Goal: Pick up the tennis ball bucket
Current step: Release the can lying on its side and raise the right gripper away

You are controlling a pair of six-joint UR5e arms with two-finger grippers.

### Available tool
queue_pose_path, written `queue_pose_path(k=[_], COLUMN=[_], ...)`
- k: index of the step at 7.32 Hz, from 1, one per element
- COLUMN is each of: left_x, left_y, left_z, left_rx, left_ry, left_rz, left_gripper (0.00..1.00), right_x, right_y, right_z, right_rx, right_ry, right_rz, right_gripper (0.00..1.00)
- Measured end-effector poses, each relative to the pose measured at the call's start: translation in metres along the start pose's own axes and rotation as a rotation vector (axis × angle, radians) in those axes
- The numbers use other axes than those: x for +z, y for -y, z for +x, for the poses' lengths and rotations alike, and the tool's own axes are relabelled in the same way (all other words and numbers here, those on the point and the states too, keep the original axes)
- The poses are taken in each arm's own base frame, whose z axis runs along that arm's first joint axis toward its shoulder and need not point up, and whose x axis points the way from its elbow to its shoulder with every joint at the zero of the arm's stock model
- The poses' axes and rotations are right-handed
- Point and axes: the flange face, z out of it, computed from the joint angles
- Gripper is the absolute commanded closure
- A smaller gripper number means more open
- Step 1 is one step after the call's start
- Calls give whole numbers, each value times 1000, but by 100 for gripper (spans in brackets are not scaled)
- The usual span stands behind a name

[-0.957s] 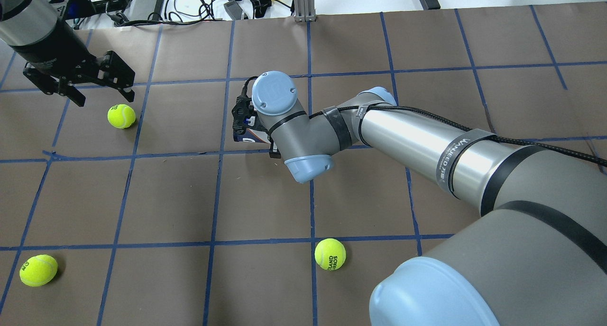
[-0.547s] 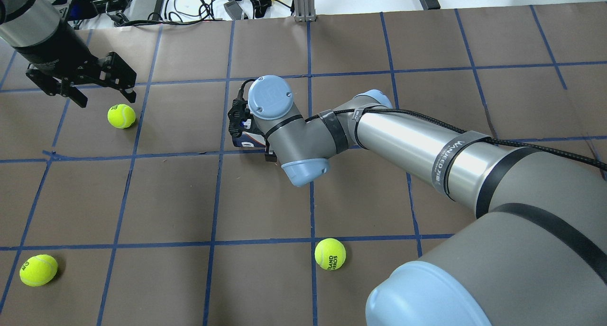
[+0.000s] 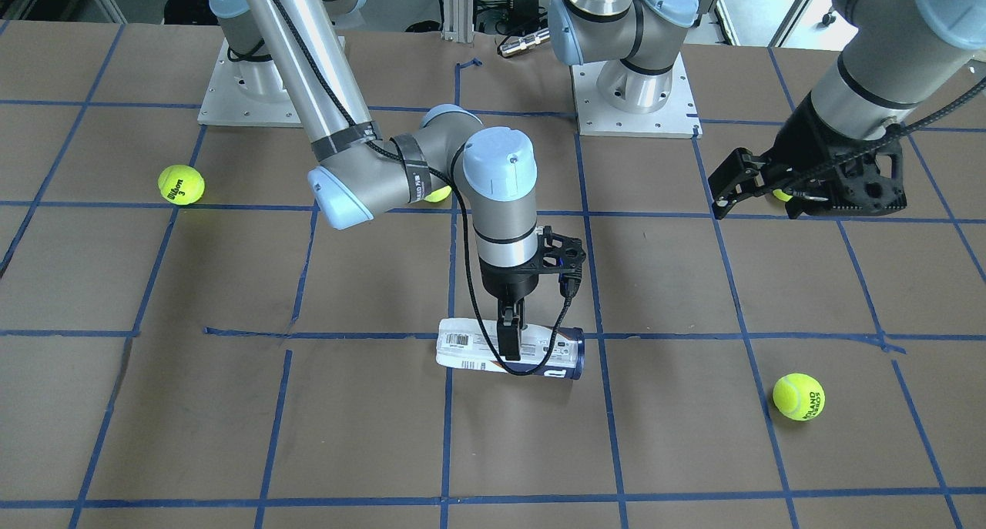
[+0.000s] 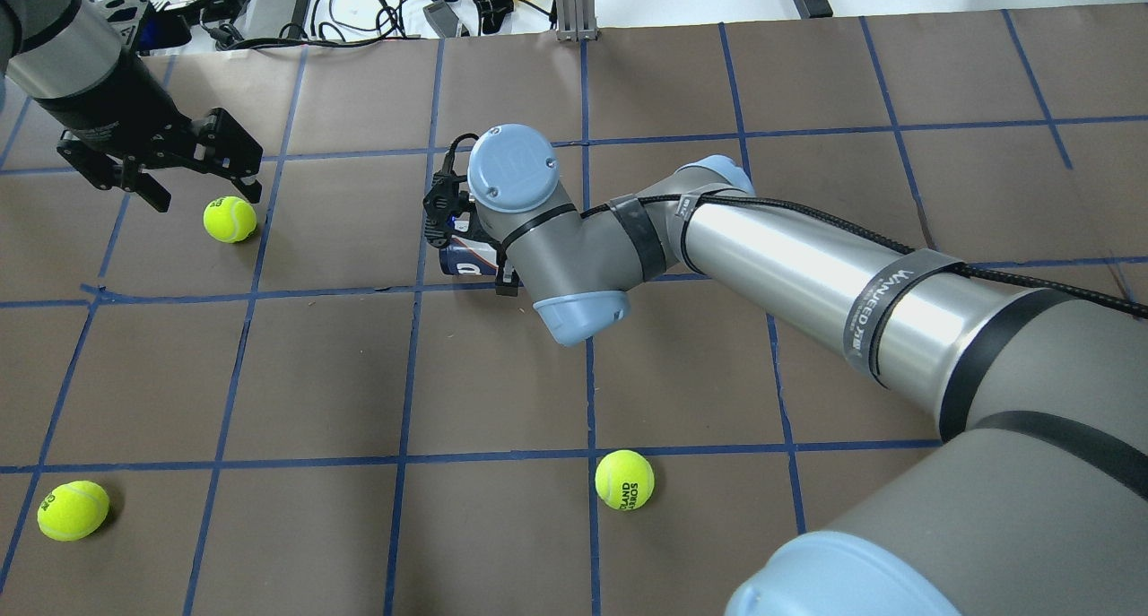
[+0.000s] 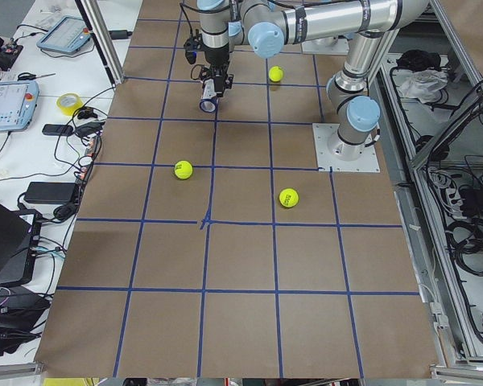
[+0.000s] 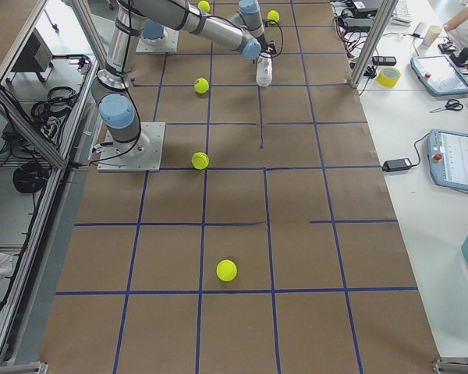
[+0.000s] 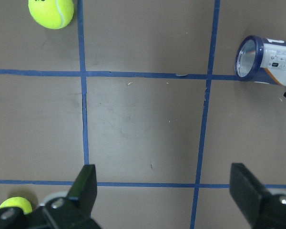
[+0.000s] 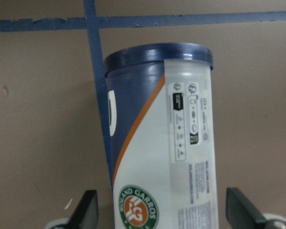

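Observation:
The tennis ball bucket point(image 3: 462, 344) lies on its side near the table's middle, white label at one end and navy band and rim at the other. My right gripper point(image 3: 508, 352) comes straight down over its middle. In the right wrist view the bucket point(image 8: 181, 119) fills the space between the fingers point(image 8: 88, 212), but the gripper is open. The bucket sits slightly tilted, on the paper. In the overhead view only its navy end point(image 4: 462, 259) shows under the wrist. My left gripper point(image 4: 197, 181) is open and empty, hovering far left; its wrist view shows the bucket's open end point(image 7: 267, 59).
Yellow-green tennis balls lie loose: one just under the left gripper point(image 4: 230, 219), one at the near left point(image 4: 72, 510), one near the middle front point(image 4: 624, 480). Cables and boxes point(image 4: 269, 6) line the far edge. Both arm bases point(image 3: 632, 90) stand at the robot's side.
The right gripper opened wider and rose a little, and the bucket stayed about where it was. The left gripper drifted slightly.

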Motion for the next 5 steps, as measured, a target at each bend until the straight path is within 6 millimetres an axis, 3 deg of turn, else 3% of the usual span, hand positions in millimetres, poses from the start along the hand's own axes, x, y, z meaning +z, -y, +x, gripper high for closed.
queue_pose_path(k=[3,5], left_x=[2,16], left_y=[1,10], left_z=[-3,1], left_rx=[-6,-11], left_ry=[-8,-77], left_rz=[-3,-6], left_gripper=[0,0], right_x=[-87,-147], right_y=[-46,-110], right_z=[44,85], right_rx=[99,226], right_ry=[12,3], right_rz=[-31,-66], right_gripper=[1,2])
